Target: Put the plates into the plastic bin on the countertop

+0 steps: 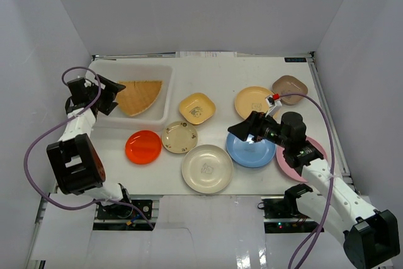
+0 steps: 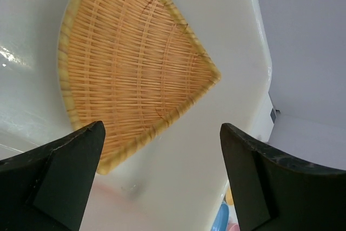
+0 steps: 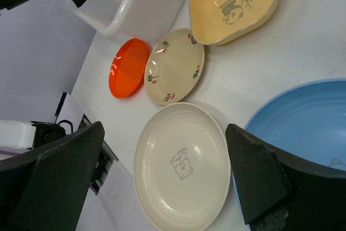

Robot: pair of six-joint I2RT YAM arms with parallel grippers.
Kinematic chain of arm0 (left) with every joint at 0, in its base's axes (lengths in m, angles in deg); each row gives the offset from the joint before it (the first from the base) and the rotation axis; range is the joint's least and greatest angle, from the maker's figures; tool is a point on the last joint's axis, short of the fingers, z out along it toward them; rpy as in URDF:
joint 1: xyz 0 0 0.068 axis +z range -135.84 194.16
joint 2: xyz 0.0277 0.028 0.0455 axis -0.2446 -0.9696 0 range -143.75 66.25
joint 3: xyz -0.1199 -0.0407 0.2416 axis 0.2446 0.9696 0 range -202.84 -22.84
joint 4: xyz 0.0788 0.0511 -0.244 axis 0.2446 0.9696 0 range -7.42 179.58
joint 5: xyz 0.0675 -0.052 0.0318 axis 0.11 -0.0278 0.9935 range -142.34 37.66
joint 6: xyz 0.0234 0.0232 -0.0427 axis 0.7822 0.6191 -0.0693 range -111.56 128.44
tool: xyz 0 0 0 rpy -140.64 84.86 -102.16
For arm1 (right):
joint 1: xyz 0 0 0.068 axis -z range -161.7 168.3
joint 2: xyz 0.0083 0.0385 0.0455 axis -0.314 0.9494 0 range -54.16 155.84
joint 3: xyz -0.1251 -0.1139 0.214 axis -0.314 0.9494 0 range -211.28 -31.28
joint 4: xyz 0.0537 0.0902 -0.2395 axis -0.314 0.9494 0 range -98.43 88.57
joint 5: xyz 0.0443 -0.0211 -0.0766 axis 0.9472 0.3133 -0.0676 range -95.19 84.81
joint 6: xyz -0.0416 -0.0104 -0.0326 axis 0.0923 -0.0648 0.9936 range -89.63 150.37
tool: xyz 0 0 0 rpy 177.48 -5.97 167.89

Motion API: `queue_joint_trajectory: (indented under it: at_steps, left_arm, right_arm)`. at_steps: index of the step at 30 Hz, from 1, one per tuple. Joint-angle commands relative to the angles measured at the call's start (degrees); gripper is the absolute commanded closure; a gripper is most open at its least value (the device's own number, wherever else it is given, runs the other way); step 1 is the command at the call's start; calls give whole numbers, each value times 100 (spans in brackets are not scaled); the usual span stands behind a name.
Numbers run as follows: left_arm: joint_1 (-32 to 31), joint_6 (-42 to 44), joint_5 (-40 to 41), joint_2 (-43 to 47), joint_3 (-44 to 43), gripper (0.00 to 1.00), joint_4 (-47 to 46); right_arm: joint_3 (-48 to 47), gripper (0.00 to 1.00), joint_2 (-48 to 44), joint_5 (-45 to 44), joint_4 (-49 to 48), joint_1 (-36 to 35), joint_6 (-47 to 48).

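**Woven plate in the bin, eight plates out on the counter**

Nearest the arm bases, a large cream plate (image 1: 207,168) with a small cartoon print lay flat on the white counter (image 1: 220,74). To its right sat a pink plate (image 1: 282,163), partly covered by the right arm. A blue plate (image 1: 250,150) lay between those two, touching or overlapping the pink one; which could not be told.

The right fingers (image 1: 245,127) hung over the blue plate's far-left rim, spread wide and holding nothing. In the wrist view, the large cream plate showed in the gap between them.

Left of the cream plate lay a red-orange plate (image 1: 143,147), with a small cream plate (image 1: 179,137) just beside it.

Farther back, a square yellow plate (image 1: 196,108), a round yellow-orange plate (image 1: 254,101) and a square brown plate (image 1: 289,87) ran left to right, the last two close together.

At the far left stood the plastic bin (image 1: 169,92). The tan woven fan-shaped plate (image 1: 138,96) lay flat on its floor. The left fingers (image 1: 108,97) hovered at the bin's left side, open wide and empty, apart from the woven plate below them.
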Motion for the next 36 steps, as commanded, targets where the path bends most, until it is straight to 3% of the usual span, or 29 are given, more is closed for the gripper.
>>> queue_joint_trajectory:
  at_steps: [1,7,8,9,15,19,24,30,36]
  left_arm:
    - [-4,284,-54,510,-319,2,-18]
    - [-336,627,210,1282,-425,2,-27]
    - [-451,697,288,1406,-416,2,-27]
    - [-591,750,333,1547,-398,2,-19]
    - [-2260,1102,745,2768,321,4,280]
    - [-3684,1181,1044,3174,945,12,605]
    - [-5133,1137,2035,3394,1315,13,1341]
    - [-6303,313,2768,3280,1701,14,2011]
    - [-7411,-251,3496,3008,2089,17,2249]
  right_arm:
    - [-20,0,74,-363,190,-23,267]
    - [-3,18,101,-1013,646,-23,486]
    - [-11,28,101,-1102,708,-32,522]
    - [-20,31,92,-1181,735,-23,539]
    - [15,43,-206,-2068,1473,-23,706]
    - [103,50,-365,-3342,1729,-5,908]
    - [-143,55,221,-3905,1895,47,1277]
    - [-469,56,926,-4162,2071,362,1603]
    - [-346,51,927,-4195,2071,777,1594]
